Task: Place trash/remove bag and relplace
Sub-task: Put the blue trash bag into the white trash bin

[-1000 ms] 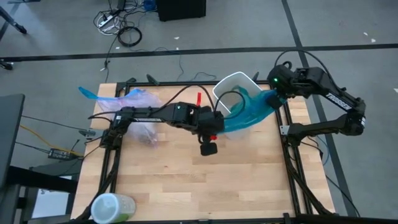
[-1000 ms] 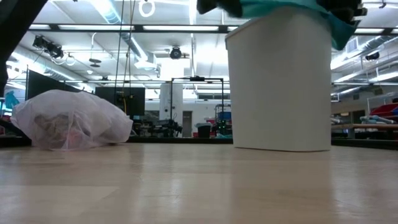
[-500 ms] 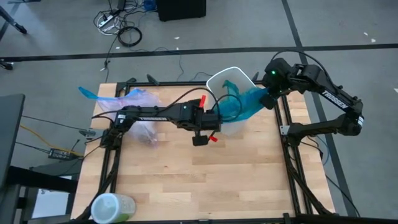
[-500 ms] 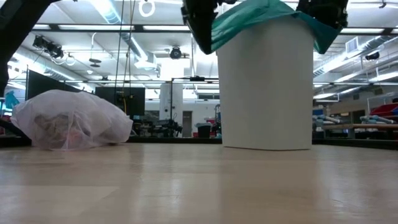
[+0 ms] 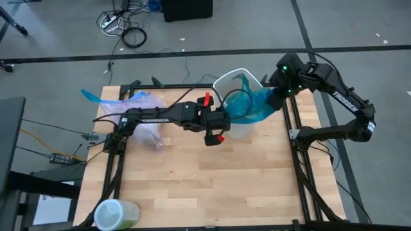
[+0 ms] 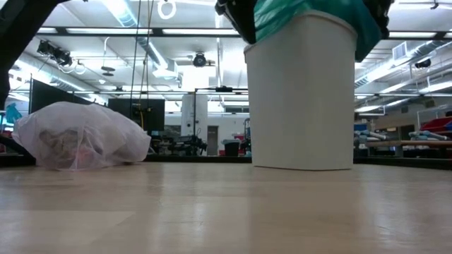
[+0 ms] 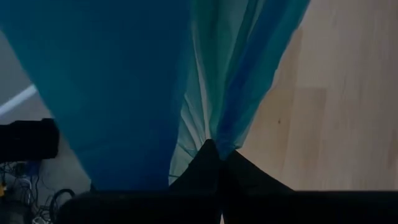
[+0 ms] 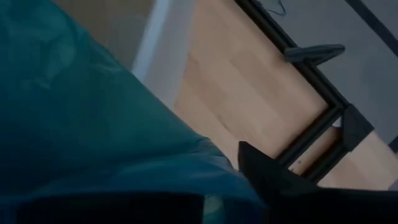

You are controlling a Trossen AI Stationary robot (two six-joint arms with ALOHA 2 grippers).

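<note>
Teal-green liner [image 5: 253, 108] is stretched over the white bin [image 5: 235, 96]; left gripper [image 7: 214, 163] pinches it, right gripper's [image 8: 264, 177] hold unclear. Next: seat the rim.

My white bin [image 6: 300, 99] stands upright on the wooden table [image 6: 226, 212], teal-green plastic [image 6: 296, 10] draped over its rim. The filled translucent bag [image 6: 81, 136] lies well apart, across the table.

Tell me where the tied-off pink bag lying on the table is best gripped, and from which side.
The pink bag lies slumped at the table's far left, its blue-banded neck trailing off the far-left corner. Probably grip that gathered neck, coming from above: it is narrow enough for fingers, while the body is wide and loose. The left arm is nearer.
</note>
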